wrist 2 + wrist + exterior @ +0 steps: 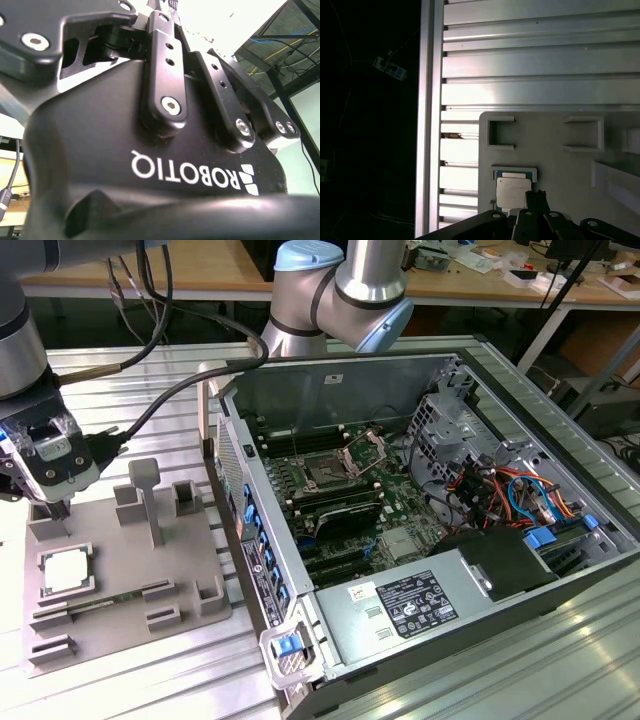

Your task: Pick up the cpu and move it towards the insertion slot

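Cpu point(68, 570) lies flat in its shallow recess on the grey tray point(130, 580), at the exterior view's left of the table point(120, 370); not lifted. Hand point(52, 508) hangs low over the tray, just beside the chip's far edge. In the first wrist view its dark tip overlaps one side of the chip rather than the middle. The hand is shut. Insertion slot point(328, 472) sits well apart, inside the open computer case point(330, 390), with its metal bracket point(365, 448) raised. Main risk, as judged: closing off-centre would tilt the chip against the recess walls, or grip it by a corner so it slips out. Watch the tall posts point(148, 490) beside the hand, since a sideways carry could clip them. The case wall stands between tray and slot, so a low path would strike it. The black cable point(170, 400) trailing from the hand could drag.
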{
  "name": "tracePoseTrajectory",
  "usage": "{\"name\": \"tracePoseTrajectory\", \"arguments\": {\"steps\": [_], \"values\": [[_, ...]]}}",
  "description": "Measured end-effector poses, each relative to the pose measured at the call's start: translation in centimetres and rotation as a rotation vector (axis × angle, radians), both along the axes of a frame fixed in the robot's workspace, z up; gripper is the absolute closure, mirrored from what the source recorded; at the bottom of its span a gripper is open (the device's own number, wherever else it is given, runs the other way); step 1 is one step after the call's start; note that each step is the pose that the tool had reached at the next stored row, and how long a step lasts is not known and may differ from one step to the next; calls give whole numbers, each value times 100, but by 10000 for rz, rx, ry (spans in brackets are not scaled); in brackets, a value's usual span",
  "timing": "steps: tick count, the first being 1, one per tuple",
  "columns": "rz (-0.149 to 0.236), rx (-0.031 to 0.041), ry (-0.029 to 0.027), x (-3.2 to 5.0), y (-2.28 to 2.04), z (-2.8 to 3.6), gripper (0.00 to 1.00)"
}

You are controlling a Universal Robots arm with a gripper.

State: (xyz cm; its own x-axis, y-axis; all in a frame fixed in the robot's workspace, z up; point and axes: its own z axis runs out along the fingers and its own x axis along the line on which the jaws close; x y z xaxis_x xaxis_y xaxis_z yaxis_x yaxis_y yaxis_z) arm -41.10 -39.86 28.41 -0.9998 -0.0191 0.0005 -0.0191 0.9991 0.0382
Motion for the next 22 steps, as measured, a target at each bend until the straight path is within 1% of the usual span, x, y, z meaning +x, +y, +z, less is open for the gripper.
{"name": "tracePoseTrajectory", "arguments": {"steps": [22], "values": [[0, 0, 0, 0, 0, -42, 89]]}}
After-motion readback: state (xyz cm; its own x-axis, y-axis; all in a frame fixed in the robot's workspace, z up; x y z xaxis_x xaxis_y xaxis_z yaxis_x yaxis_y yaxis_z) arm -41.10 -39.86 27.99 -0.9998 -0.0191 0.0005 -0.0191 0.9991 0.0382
